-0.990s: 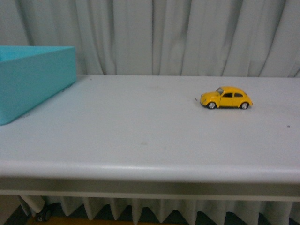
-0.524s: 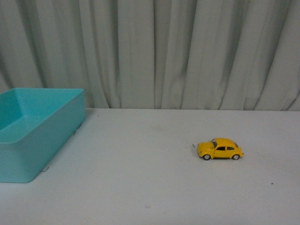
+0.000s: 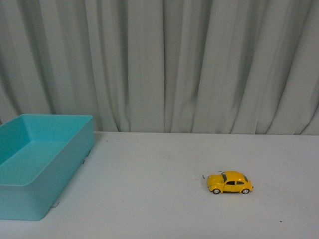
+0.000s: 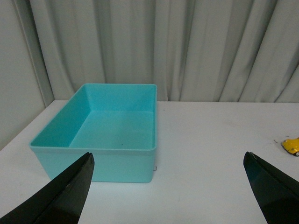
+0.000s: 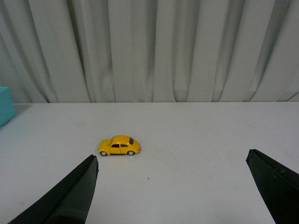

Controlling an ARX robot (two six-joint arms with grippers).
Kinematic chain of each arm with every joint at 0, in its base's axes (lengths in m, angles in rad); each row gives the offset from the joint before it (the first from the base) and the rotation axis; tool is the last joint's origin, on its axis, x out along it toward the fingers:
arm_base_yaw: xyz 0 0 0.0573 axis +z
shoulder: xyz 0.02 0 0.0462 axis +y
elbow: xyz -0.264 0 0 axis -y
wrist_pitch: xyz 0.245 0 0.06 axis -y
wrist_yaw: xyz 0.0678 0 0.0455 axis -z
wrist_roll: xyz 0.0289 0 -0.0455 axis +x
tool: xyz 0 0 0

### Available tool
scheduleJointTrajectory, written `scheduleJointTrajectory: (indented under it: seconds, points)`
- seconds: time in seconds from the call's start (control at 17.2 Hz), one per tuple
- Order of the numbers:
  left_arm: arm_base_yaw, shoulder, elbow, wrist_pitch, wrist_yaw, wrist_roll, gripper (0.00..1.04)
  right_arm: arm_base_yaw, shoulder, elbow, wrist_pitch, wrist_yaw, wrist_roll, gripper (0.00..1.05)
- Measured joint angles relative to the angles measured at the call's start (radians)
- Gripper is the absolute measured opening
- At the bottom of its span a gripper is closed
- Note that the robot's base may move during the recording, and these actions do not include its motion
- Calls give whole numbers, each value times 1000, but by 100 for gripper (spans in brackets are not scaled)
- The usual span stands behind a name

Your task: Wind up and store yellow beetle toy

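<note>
Two grippers hung empty with jaws spread wide: the left gripper [image 4: 167, 159] faced the box [image 4: 96, 164], and the right gripper [image 5: 172, 159] faced the beetle [image 5: 119, 146]. It stood on its wheels on the table [image 5: 210, 140], ahead of the right fingers and well apart from them. Over the last second the front view had risen, hiding the table's edge and showing the box's floor. The robot seemed to be setting up, with winding not begun.
</note>
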Motion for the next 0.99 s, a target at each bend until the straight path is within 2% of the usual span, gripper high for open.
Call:
scheduleJointTrajectory:
  seconds: [0.99]
  points:
    - [0, 0, 0, 0, 0, 0, 98, 0, 0, 0, 0, 0, 0, 98]
